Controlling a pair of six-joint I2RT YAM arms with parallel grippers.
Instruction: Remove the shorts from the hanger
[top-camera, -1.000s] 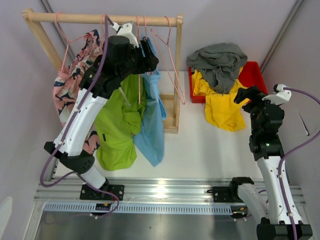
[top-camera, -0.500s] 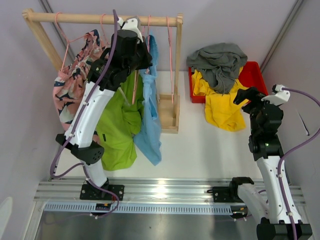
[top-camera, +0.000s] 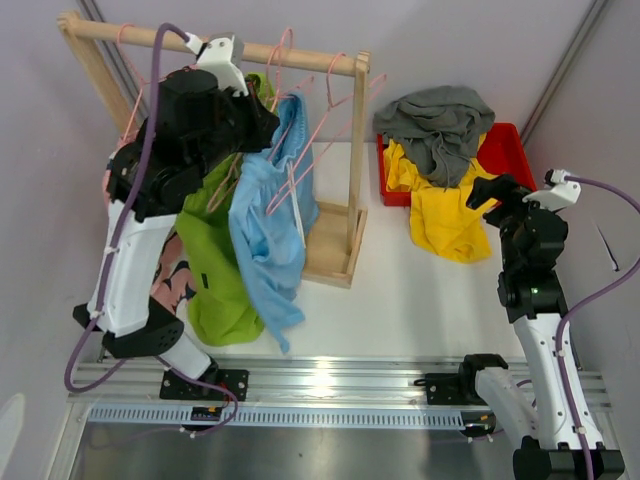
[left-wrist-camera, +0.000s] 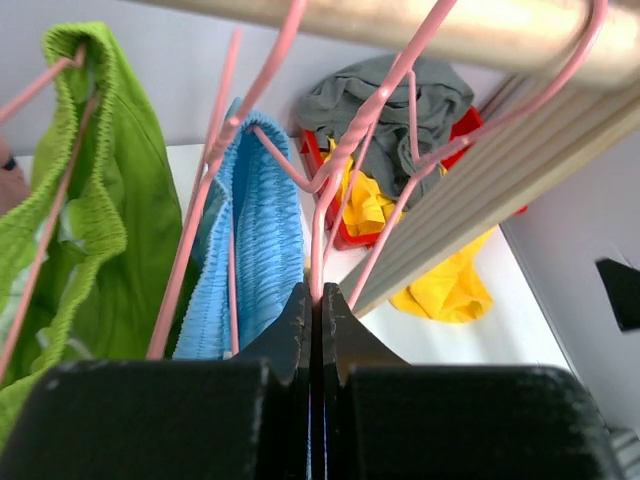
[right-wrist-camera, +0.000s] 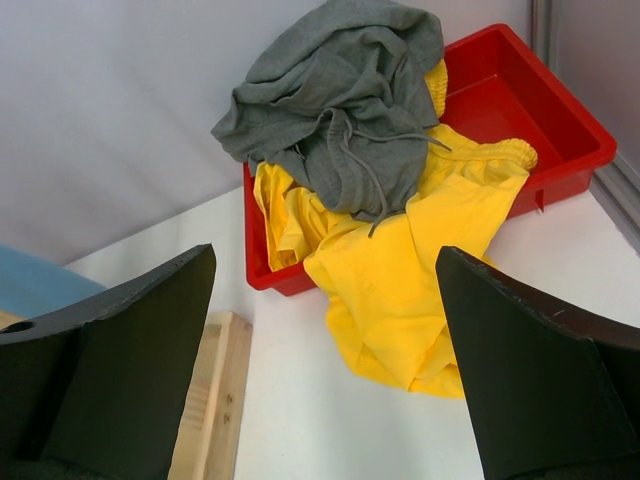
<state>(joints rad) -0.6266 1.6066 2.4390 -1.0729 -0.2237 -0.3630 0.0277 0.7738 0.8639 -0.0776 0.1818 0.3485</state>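
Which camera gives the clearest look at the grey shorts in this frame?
Right wrist: the grey shorts fill the upper view, drawstring visible, heaped on the yellow shorts in the red bin. Top external shows them smaller but whole. Left wrist catches only a patch behind pink hangers.

We find a clothes rack (top-camera: 332, 238) at the back left of the table (top-camera: 400, 290), its rail (top-camera: 300, 55) running left to right. Three shorts hang there on hangers (left-wrist-camera: 372, 108). The left-end shorts (top-camera: 170, 272) are mostly behind the left arm, the middle shorts (top-camera: 215, 290) hang beside them, and the right-hand shorts (top-camera: 262, 250) touch those. Right of the rack sits a bin (top-camera: 505, 150). In it the upper shorts (top-camera: 440, 125) lie on the lower shorts (top-camera: 445, 215), which spill over the near rim onto the table. The left gripper (left-wrist-camera: 318, 300) sits just under the rail, clamped on one hanger. The right gripper (top-camera: 488, 190) hovers before the bin.
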